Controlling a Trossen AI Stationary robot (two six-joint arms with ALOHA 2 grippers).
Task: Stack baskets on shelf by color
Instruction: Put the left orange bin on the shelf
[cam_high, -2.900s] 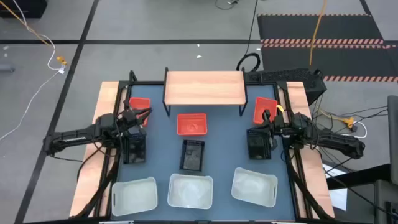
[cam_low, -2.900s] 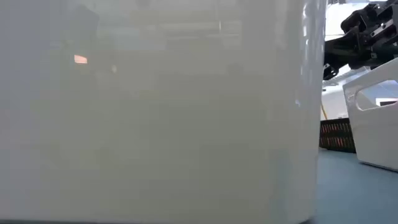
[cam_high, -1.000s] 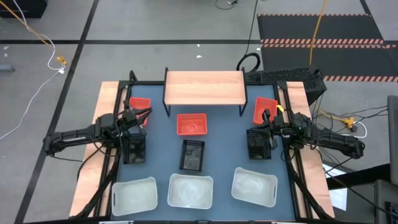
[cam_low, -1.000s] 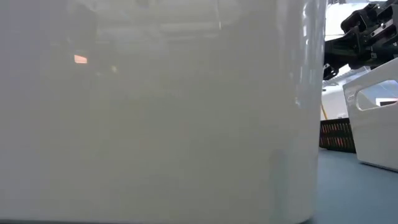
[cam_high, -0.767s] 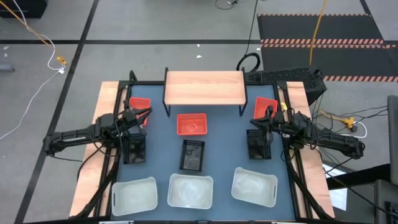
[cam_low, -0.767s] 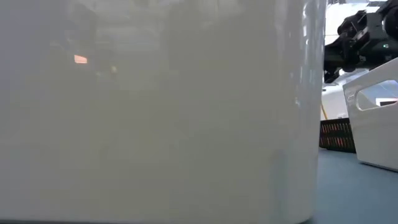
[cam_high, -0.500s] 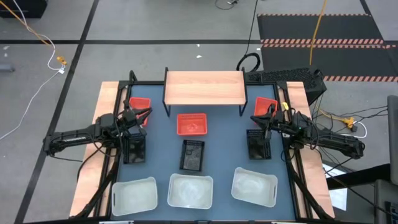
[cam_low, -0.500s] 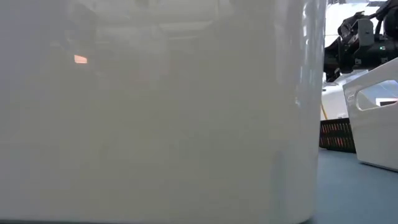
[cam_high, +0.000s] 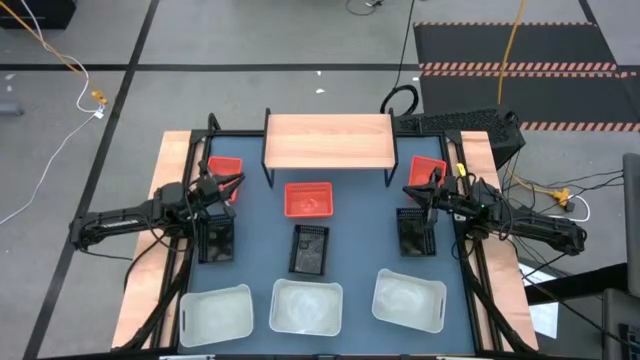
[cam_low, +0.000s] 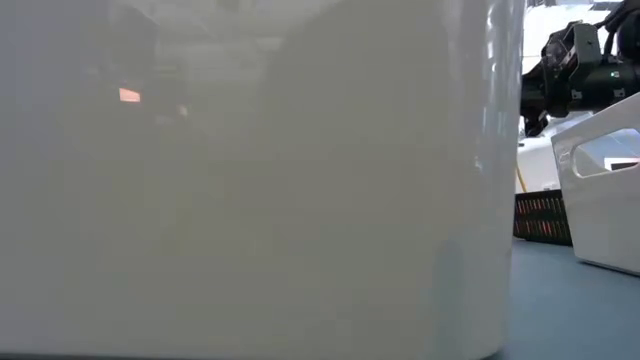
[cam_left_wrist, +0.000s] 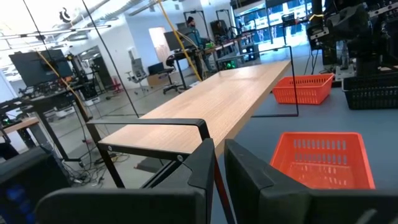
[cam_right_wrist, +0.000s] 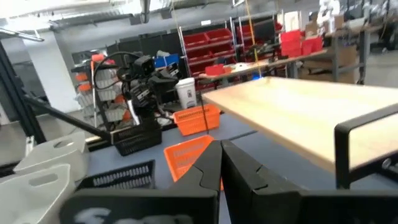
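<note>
Nothing is stacked yet: the wooden shelf (cam_high: 328, 139) at the far edge of the blue counter (cam_high: 360, 255) stands bare. Three red baskets (cam_high: 308, 199) lie nearest it, three black baskets (cam_high: 310, 248) across the middle, three white baskets (cam_high: 308, 306) along the near edge. The left gripper (cam_high: 222, 184) hovers between the left red and black baskets, jaws nearly together, holding nothing. The right gripper (cam_high: 428, 190) hangs over the right black basket, jaws clenched and empty. All nine remain to be moved.

Grey floor (cam_high: 250, 40) with black tape lines (cam_high: 140, 45), red storage bins (cam_right_wrist: 214, 38).
</note>
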